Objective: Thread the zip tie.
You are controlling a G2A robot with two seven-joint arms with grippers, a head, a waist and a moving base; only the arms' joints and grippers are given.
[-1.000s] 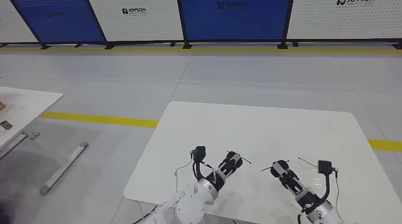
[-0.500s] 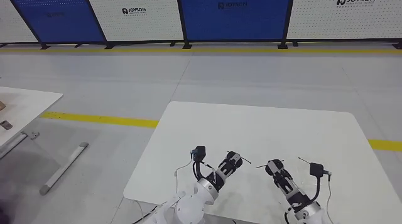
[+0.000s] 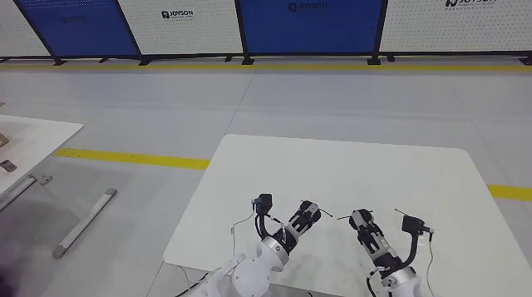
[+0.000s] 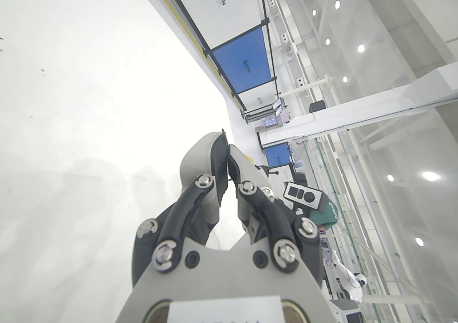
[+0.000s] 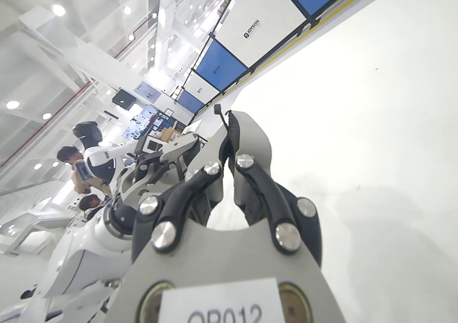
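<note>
Above the near part of the white table [image 3: 332, 164], my two grippers face each other. My left gripper [image 3: 309, 210] [image 4: 226, 147] is shut on a thin black zip tie end [image 3: 326, 212] that pokes out toward the right gripper. My right gripper [image 3: 357, 216] [image 5: 227, 124] is shut on another black zip tie end [image 3: 342, 220], and its small square head [image 5: 217, 110] sticks out past the pads. The two protruding tips lie a short gap apart, almost in line. The rest of the tie is hidden by the fingers, but for a short bit on their far side.
The table's near edge runs just under both arms, and the tabletop stretches bare beyond the grippers. A second white table [image 3: 25, 143] stands far off to the left. Blue and white panels [image 3: 307, 6] line the back of the floor.
My right arm has slid left toward the left gripper, narrowing the gap between the two tie tips. The left arm has stayed in place.
</note>
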